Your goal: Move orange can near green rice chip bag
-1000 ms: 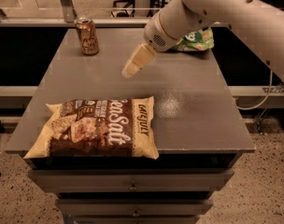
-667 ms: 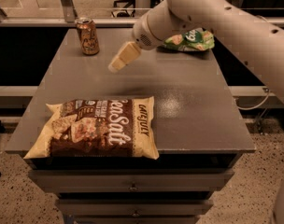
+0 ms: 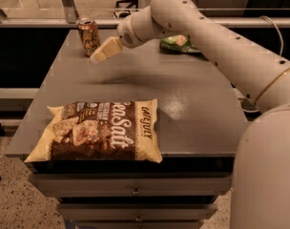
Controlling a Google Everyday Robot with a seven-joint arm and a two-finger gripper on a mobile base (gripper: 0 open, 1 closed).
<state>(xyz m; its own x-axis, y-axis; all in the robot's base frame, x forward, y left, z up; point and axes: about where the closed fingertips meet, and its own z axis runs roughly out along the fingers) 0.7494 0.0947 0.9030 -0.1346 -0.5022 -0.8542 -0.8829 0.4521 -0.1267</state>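
The orange can point(image 3: 88, 36) stands upright at the far left corner of the grey table point(image 3: 192, 99). The green rice chip bag point(image 3: 179, 44) lies at the far right of the table, partly hidden behind my arm. My gripper point(image 3: 101, 53) hangs above the table just right of the can and slightly nearer, apart from it and holding nothing.
A large brown and yellow "Sea Salt" chip bag point(image 3: 99, 131) lies at the table's front left edge. My white arm point(image 3: 221, 46) reaches in from the right across the far side. Drawers point(image 3: 135, 192) sit below the tabletop.
My gripper has moved left across the far part of the table, from near the middle to just beside the orange can. The can and both bags have not moved.
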